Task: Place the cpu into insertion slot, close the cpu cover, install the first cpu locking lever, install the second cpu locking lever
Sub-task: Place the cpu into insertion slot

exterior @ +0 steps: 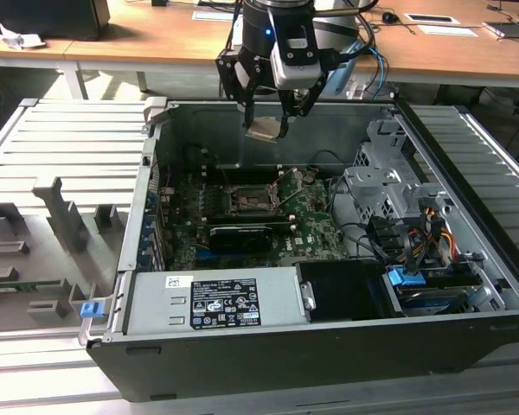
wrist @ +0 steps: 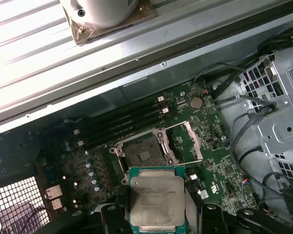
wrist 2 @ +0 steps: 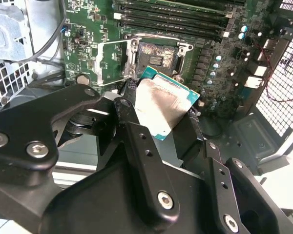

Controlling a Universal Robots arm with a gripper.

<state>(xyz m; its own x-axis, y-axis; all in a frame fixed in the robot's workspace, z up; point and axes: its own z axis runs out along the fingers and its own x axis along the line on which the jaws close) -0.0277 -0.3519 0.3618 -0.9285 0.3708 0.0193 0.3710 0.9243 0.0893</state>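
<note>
Pincer status: the gripper (exterior: 267, 123) is clamped on the cpu (exterior: 261, 131), pinched by two opposite edges, metal top facing the cameras in both wrist views. The chip is held up in the air over the open computer case (exterior: 242, 367), well above the motherboard (exterior: 316, 223) and clear of it. The insertion slot (wrist: 142, 155) is seen bare below, and the cpu cover (wrist 2: 112, 44) is swung open beside it.

Writing-wise: a black label with white print and symbols (exterior: 225, 303) is stuck on the grey power supply box (exterior: 281, 298) at the front of the case. Some faint marking seems to be stamped on the chip's lid in the first wrist view (wrist: 156, 200), though it's too washed out to make out. A small white mark (wrist: 212, 186) is printed on the green board.

The case is laid on a ribbed grey metal surface (exterior: 60, 147), with a wooden desk (exterior: 156, 43) behind it and a few papers (exterior: 214, 15) left on top.
</note>
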